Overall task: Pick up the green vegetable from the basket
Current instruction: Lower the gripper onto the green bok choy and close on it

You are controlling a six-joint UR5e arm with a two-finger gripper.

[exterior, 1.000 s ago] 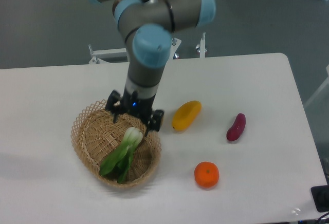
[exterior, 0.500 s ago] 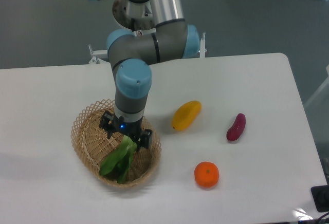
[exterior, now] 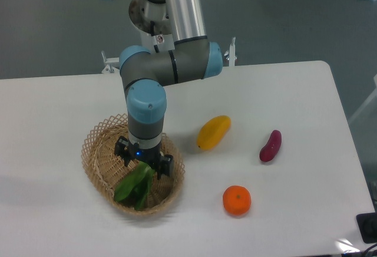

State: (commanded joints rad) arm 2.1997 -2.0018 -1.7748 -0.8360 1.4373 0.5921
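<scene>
The green vegetable [exterior: 134, 187], a small bok choy, lies in the oval woven basket [exterior: 98, 161] at the table's front left. Only its dark green leaves show; its pale stem end is hidden under my gripper [exterior: 144, 164]. The gripper hangs straight down into the basket over the stem end, with a finger on either side of it. The fingers are open, not closed on the vegetable.
A yellow mango [exterior: 213, 132] lies right of the basket. A purple sweet potato [exterior: 270, 145] lies further right. An orange [exterior: 236, 200] sits near the front edge. The white table's right edge [exterior: 347, 133] is beyond the sweet potato.
The gripper has moved from the basket's far rim forward and down onto the bok choy's stem end, which it now covers. The vegetable has not visibly moved.
</scene>
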